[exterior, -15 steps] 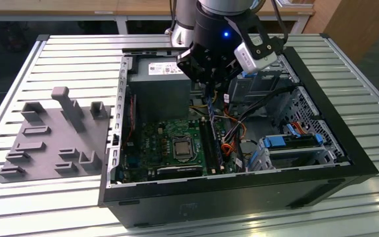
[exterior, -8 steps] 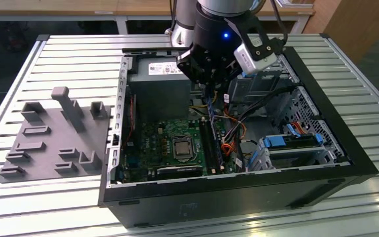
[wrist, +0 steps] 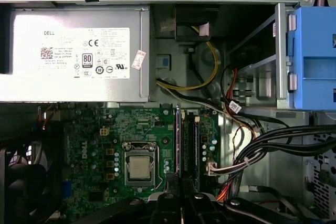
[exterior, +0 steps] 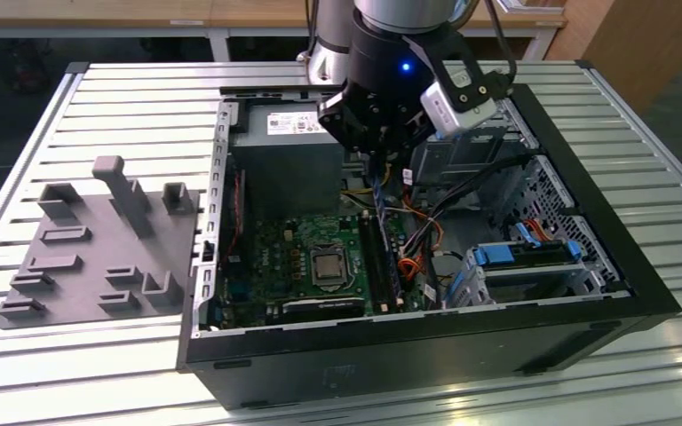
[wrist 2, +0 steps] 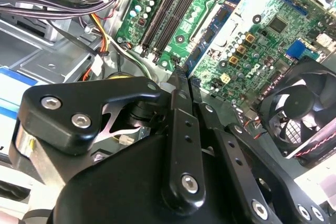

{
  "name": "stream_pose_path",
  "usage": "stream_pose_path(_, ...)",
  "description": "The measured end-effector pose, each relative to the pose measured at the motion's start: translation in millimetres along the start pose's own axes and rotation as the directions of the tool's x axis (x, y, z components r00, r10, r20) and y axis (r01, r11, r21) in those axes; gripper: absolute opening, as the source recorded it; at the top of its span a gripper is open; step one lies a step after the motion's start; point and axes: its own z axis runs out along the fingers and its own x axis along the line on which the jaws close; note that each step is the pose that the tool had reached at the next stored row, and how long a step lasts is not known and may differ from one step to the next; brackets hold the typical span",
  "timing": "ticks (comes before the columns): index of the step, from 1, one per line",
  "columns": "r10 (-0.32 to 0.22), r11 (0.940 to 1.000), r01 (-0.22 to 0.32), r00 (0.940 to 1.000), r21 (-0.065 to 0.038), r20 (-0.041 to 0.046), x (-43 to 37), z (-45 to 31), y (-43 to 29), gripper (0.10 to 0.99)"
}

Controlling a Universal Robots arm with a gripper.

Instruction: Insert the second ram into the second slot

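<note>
My gripper (exterior: 375,167) hangs inside the open computer case (exterior: 625,293), above the far end of the motherboard (exterior: 317,257). Its fingers (wrist 2: 178,103) lie close together, shut on the end of a thin blue ram stick. Below the gripper (wrist: 182,181) run the memory slots (wrist: 186,140), beside the processor socket (wrist: 140,167). The thin stick (wrist: 177,140) is held above the board, not in a slot. A darker strip (wrist: 195,145) beside it is a memory slot. I take the held stick for the second ram, and it is not yet seated. The slots (wrist 2: 168,11) lie ahead of the gripper (wrist 2: 185,76).
A grey power supply (wrist: 73,51) fills the case's far end. Blue drive-bay latches (wrist: 315,56) and bundled cables (wrist: 262,145) crowd the side beyond the slots. A black fan (wrist 2: 299,108) sits by the board. A grey holder fixture (exterior: 92,248) lies on the slatted table at the exterior view's left.
</note>
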Motion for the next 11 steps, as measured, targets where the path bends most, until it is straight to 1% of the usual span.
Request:
stream_pose_path(3, -0.006, 1.0000, 0.006, 1.0000, 0.000, -0.0001, 0.0, 1.1, -1.1, 0.133)
stream_pose_path(7, -0.035, 0.9994, 0.035, 0.9994, 0.000, -0.0010, 0.0, 3.0, -1.8, 0.133)
stream_pose_path(11, -0.037, 0.9993, 0.037, 0.9993, 0.000, -0.0012, -0.1, 6.3, -4.4, 0.133)
